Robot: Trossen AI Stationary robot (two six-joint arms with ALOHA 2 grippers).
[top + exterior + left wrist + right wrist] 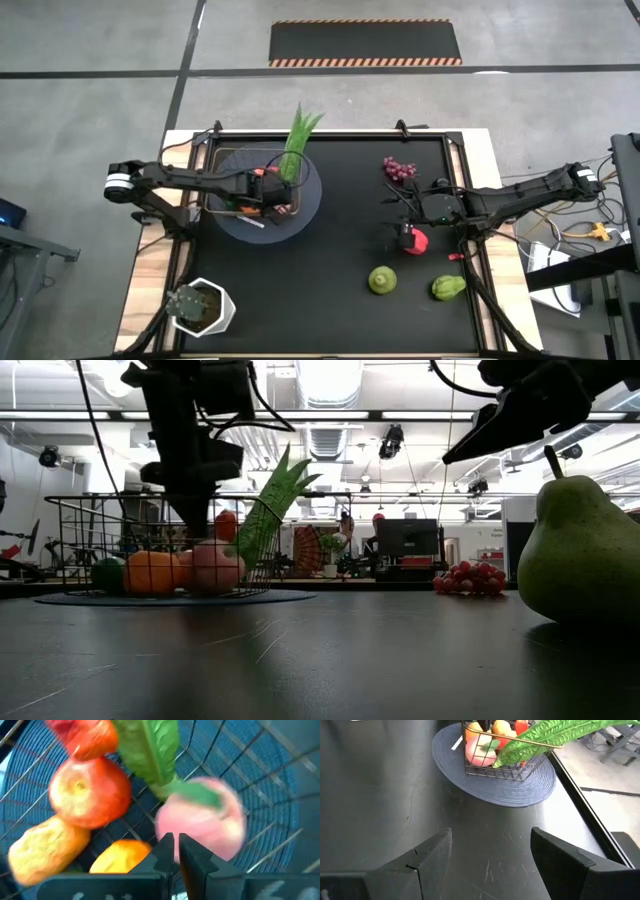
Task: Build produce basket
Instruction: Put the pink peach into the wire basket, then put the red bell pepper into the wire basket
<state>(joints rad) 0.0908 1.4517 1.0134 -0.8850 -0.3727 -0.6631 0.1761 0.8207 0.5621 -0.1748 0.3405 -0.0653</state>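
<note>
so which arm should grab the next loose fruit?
Right, probably. The right gripper hangs open by the red fruit, with both green fruits and the grapes on its side. The left gripper is shut, down in the basket.

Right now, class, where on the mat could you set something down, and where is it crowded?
Free: the mat's middle between the basket and the grapes, and its near edge beside the potted plant. Crowded: inside the basket, and around the right gripper near both pears.

Lab — ceiling strip lights (330, 415), monitors (405, 537)
</note>
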